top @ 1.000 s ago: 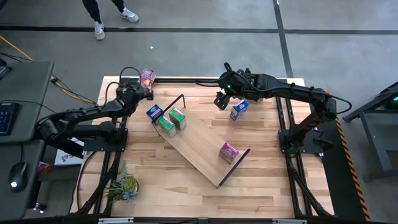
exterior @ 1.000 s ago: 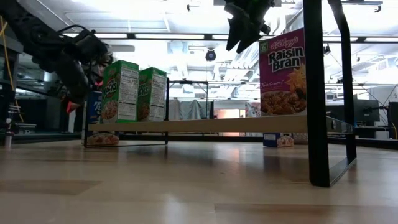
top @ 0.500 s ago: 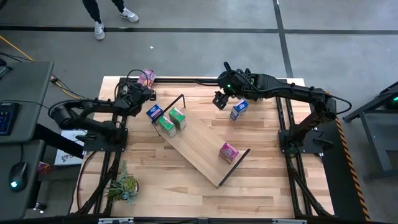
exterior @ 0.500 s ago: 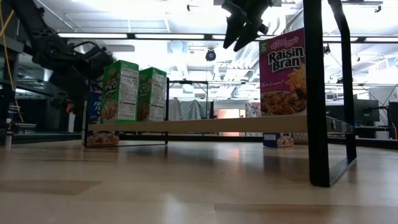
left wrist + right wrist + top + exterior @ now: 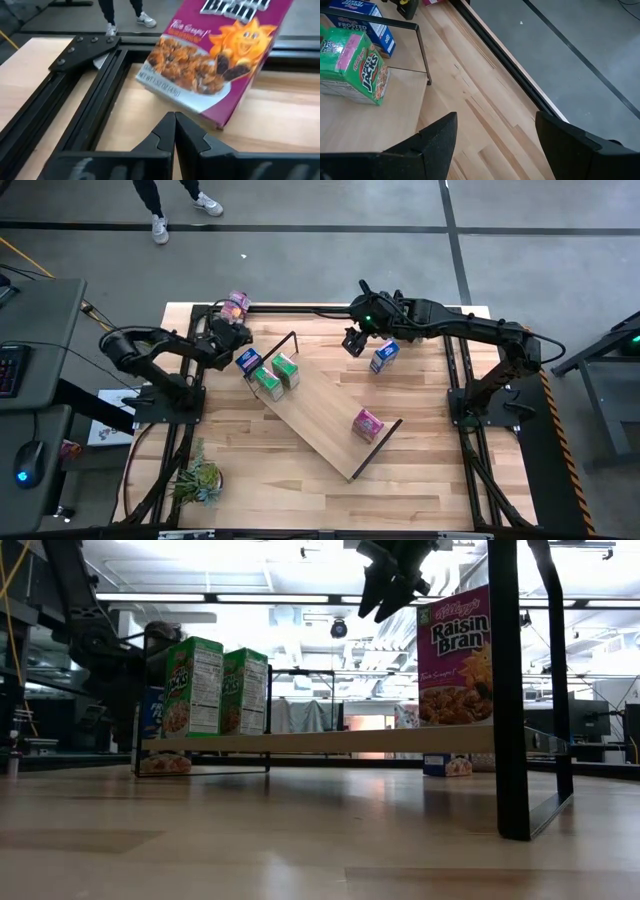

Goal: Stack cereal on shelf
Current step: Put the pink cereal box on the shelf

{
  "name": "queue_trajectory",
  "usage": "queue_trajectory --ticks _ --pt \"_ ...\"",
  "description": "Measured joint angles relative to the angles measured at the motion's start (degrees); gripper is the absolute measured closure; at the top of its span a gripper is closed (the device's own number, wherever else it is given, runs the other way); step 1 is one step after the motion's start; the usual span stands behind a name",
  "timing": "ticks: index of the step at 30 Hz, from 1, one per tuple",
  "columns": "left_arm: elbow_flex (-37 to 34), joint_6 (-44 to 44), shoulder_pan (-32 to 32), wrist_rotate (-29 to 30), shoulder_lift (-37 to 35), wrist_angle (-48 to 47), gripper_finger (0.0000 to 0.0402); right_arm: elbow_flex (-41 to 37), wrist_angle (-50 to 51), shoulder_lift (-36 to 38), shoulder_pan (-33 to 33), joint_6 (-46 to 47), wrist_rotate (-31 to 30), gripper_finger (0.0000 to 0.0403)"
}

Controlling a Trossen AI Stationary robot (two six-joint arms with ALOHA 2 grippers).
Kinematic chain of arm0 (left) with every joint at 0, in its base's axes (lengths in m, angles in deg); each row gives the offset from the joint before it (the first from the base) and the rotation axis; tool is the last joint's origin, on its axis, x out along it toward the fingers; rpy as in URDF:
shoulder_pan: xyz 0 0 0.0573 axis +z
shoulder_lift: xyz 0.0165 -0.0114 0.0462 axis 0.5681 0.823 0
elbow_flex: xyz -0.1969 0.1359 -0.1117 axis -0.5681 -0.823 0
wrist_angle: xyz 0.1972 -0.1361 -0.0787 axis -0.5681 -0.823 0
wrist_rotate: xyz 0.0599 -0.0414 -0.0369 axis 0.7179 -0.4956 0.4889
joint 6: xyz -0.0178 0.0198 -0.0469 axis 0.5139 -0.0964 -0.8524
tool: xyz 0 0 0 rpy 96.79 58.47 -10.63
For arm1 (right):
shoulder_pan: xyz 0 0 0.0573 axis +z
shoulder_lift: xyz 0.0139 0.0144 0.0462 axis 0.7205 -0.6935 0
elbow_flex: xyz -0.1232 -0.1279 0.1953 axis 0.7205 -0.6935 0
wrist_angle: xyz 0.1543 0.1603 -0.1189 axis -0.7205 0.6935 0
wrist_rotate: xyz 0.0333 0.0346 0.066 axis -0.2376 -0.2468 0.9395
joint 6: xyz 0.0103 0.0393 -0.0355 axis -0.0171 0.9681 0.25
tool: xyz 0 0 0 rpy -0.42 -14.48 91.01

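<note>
Left pincer [image 5: 174,131] pressed together beside pink cereal box [image 5: 217,55], right pincer [image 5: 495,137] spread, seemingly above table [image 5: 420,480].

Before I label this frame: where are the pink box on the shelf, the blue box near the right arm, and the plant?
pink box [image 5: 367,423], high view, top face.
blue box [image 5: 384,356], high view, top face.
plant [image 5: 200,480], high view, leaves.

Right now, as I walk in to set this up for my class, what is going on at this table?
A two-armed robot is stacking cereal boxes on a wooden shelf. Two green Apple Jacks boxes and one Raisin Bran box already stand on it. The left gripper, fingers shut and empty, is near the second Raisin Bran box lying at the table's far edge. The right gripper hangs open above the table beside a blue box. A Frosted Flakes box sits by the shelf's end.
</note>
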State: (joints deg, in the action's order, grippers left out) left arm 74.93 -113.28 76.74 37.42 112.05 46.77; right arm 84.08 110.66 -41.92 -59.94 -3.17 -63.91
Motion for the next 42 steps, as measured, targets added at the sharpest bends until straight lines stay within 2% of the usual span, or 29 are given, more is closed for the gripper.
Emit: queue_trajectory --ticks 6,10,14,19,24,29,37,42 --pt "0.0 -1.5 -3.3 1.9 -0.2 0.7 0.0401 0.0 -0.2 0.0 0.0 -0.3 0.1 0.0141" --pt "0.0 -1.5 -6.6 9.1 -1.8 2.5 0.0401 0.0 -0.2 0.0 0.0 -0.4 0.2 0.0141" --pt "0.0 -1.6 -6.3 14.0 -1.6 4.9 0.0401 0.0 -0.2 0.0 0.0 -0.4 0.2 0.0141" --pt "0.0 -1.1 -4.0 15.1 0.3 9.4 0.0401 0.0 -0.2 0.0 0.0 -0.1 0.9 0.0141" --pt "0.1 3.0 -1.8 11.7 3.7 15.7 0.0401 0.0 -0.9 0.0 0.0 -0.2 1.5 0.0141" --pt "0.2 1.7 -2.7 13.2 6.0 17.2 0.0401 0.0 -2.1 0.0 0.0 -0.4 2.0 0.0141" --pt "1.3 -2.1 -5.0 19.3 11.8 19.8 0.0401 0.0 -3.4 0.0 0.0 -0.4 2.6 0.0141" --pt "3.9 -1.7 -7.1 26.1 15.7 19.9 0.0401 0.0 -3.4 0.0 0.0 -0.2 2.8 0.0141"
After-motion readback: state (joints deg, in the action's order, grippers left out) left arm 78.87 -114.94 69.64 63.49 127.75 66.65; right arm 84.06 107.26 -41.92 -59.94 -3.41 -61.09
